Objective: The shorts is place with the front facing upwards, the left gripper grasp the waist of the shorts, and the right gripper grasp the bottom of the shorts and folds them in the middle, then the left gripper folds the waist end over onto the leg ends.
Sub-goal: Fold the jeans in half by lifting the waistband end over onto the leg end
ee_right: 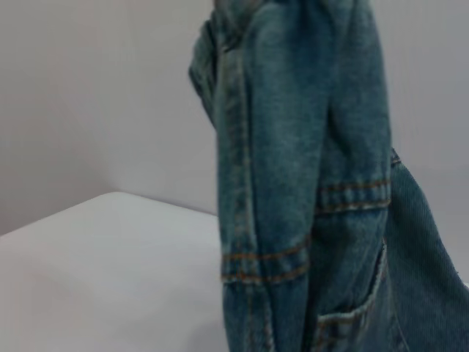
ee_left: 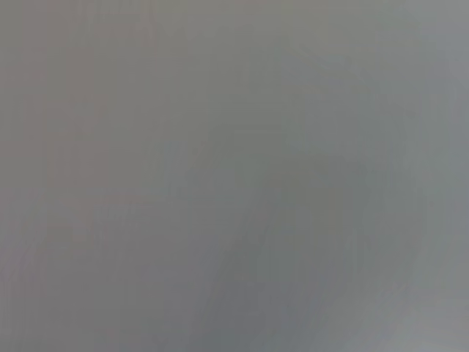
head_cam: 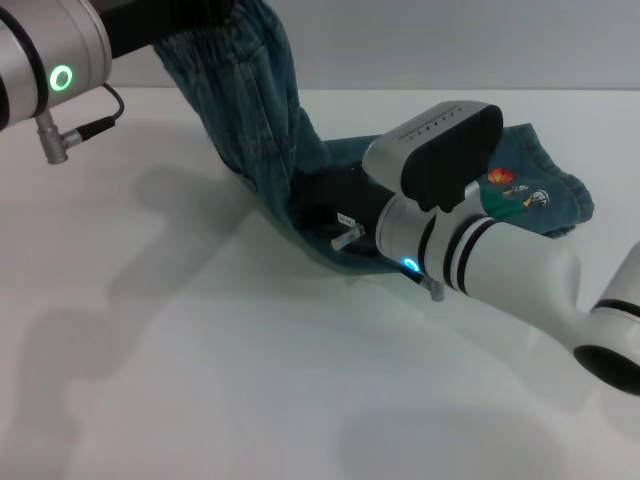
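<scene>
Denim shorts half lifted off white table: waist end raised at top left under left arm, leg end with small patches flat at right. Left gripper out of frame, so grip not visible; cannot tell. Right gripper low at fold, buried in cloth; fingers' state cannot be told.

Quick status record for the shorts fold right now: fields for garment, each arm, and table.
garment: denim shorts, one end lifted toward the upper left, the other end lying on the table
left arm: raised at upper left where the lifted end goes; claw not seen
right arm: low over the shorts' middle, claw partly hidden in the cloth
table: white
patch: small colourful patches on the flat end
</scene>
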`<state>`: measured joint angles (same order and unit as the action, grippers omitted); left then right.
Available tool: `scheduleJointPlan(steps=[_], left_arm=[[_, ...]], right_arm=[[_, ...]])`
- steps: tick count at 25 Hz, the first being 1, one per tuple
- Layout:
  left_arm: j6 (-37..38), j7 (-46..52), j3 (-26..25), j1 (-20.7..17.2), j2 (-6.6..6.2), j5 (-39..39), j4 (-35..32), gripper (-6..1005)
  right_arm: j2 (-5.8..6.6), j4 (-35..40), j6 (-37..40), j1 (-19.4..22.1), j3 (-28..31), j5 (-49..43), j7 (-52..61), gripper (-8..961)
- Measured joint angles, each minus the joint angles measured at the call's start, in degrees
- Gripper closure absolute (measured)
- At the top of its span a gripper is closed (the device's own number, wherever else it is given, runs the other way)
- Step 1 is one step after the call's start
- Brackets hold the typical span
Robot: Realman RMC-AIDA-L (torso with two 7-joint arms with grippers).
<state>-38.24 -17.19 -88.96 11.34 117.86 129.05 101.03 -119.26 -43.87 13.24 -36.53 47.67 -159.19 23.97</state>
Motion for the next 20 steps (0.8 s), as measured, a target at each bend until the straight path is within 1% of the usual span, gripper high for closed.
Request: scheduleJointPlan(steps=[1, 3, 8, 11, 13, 15, 16, 17, 18, 20], left_arm=[[-0.01, -0.01, -0.01, -0.12, 0.0, -0.03, -0.01, 996], [-0.05, -0.01, -0.02, -0.67, 0.0, -0.04, 0.1, 996], [-0.08, -0.03, -0.12, -1.53, 0.0, -0.03, 0.49, 995], [-0.08, -0.03, -0.41, -1.71, -0.06, -0.02, 0.51, 995], [-0.09, -0.04, -0.42, -1.79, -0.07, -0.19, 0.83, 995], [-0.09, -0.04, -0.42, -1.79, -0.07, -0.19, 0.83, 996], [-0.09, -0.04, -0.26, -2.0, -0.07, -0.75, 2.08, 996], [-0.08, -0.04, -0.05, -2.09, -0.05, -0.99, 2.89, 996], [-0.08, -0.04, -0.05, -2.09, -0.05, -0.99, 2.89, 996], [-0.05, -0.04, 0.03, -2.11, -0.04, -1.23, 3.32, 996]], right_arm=[[0.0, 0.0, 0.0, 0.0, 0.0, 0.0, 0.0, 955], [0.35, -1.65, 0.1, 3.13, 2.48, -0.64, -0.18, 955], [1.21, -9.3, 0.09, 15.13, 11.81, -7.4, -2.12, 955], [1.02, -12.94, 0.1, 20.0, 16.16, -7.73, -5.96, 955], [0.73, -12.74, -0.4, 21.03, 18.26, -7.74, -7.15, 955], [0.66, -11.38, -1.09, 20.79, 19.24, -7.67, -7.31, 955], [0.66, -10.4, -1.4, 20.31, 19.43, -7.62, -7.29, 955], [0.49, -7.6, -1.89, 18.84, 19.53, -7.41, -7.07, 955], [0.49, -7.6, -1.89, 18.84, 19.53, -7.41, -7.07, 955], [0.34, -4.33, -2.03, 16.84, 18.94, -6.74, -6.34, 955]])
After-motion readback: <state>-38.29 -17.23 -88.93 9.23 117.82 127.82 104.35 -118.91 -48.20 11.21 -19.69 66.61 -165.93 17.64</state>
